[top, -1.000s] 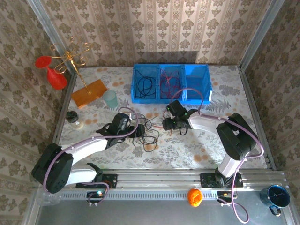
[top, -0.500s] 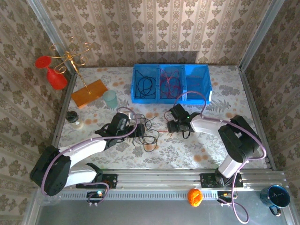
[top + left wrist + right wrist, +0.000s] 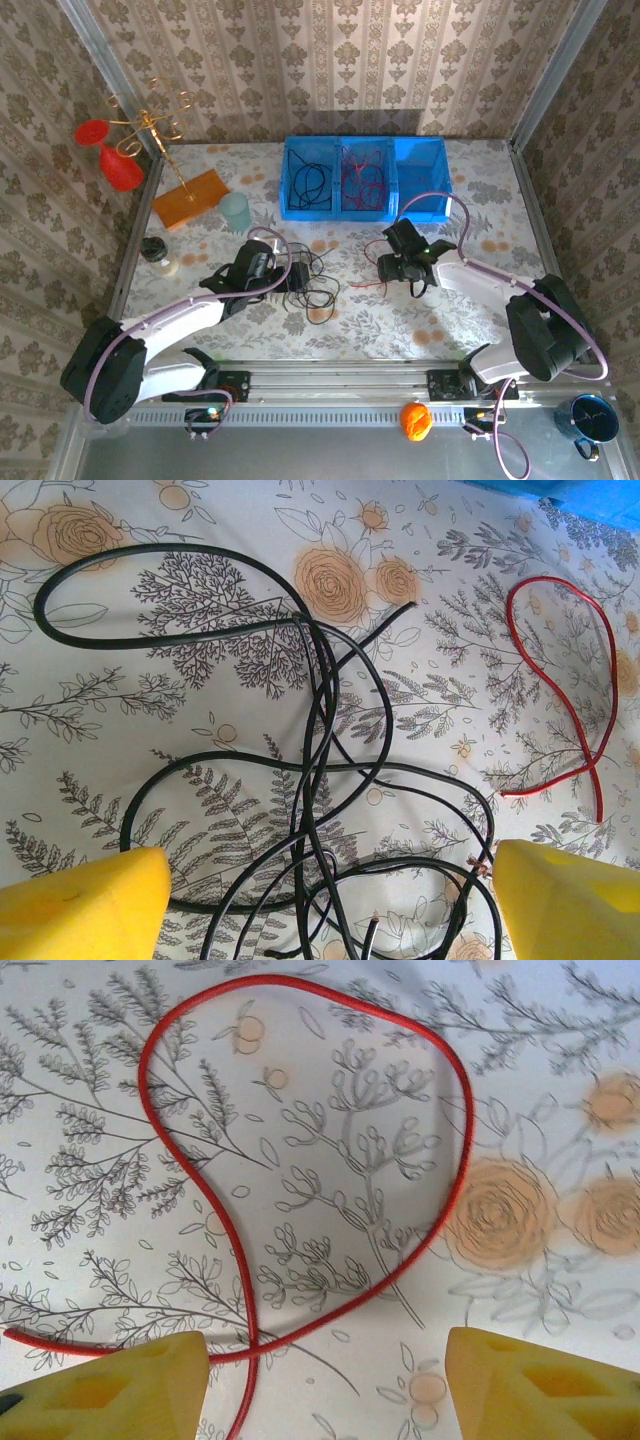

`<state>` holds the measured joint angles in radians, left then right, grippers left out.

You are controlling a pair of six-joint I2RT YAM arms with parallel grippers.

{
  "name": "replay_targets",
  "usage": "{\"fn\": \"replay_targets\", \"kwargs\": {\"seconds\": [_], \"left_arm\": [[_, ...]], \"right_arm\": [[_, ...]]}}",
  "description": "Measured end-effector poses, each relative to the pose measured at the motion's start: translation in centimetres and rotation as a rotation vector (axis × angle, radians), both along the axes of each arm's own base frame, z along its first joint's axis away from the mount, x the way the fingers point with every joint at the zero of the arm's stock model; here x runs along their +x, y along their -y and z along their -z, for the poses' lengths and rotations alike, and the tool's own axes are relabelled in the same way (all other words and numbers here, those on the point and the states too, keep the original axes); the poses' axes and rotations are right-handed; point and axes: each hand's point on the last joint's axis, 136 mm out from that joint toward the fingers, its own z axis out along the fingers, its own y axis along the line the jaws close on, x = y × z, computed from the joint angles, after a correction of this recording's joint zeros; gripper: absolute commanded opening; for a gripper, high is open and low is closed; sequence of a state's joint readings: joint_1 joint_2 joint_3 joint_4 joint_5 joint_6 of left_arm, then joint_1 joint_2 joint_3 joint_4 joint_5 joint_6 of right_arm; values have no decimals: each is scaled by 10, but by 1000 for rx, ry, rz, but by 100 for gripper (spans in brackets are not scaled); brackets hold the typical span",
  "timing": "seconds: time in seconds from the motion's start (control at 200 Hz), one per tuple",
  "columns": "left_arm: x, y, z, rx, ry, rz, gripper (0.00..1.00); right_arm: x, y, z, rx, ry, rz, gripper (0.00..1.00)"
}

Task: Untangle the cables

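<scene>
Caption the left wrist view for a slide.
Open left gripper over tangled black cables; a looped red cable lies beside them on the floral tablecloth.

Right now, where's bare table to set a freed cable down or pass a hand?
Bare: table between blue bin and right wall; also the near strip between black cable tangle and front rail. Crowded: centre, where left hand hovers over the tangle and right hand over the red cable; left edge holds orange tray, cup, jar.
</scene>
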<state>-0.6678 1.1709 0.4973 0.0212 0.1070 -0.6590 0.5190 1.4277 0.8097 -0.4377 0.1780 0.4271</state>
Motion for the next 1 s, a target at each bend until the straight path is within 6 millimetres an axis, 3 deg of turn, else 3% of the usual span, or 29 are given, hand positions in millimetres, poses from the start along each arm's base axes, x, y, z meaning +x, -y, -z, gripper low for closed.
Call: {"fn": "replay_targets", "kwargs": {"seconds": [0.34,0.49,0.645,0.705,0.995], "left_arm": [[-1,3,-1,-6,4,9,85],[-1,2,-1,-6,4,8,85],[-3,0,-1,-9,8,8,85],[-4,0,-1,-10,10,8,85],[-4,0,-2,-11,12,8,85]], "right_arm": [[-14,-13,33,10,-157,42,66],[-12,-26,45,-3,-183,23,47],[-4,-31,44,11,-155,19,12],[-3,-31,43,13,-148,24,4],[-9,-24,35,17,-126,24,0]]}}
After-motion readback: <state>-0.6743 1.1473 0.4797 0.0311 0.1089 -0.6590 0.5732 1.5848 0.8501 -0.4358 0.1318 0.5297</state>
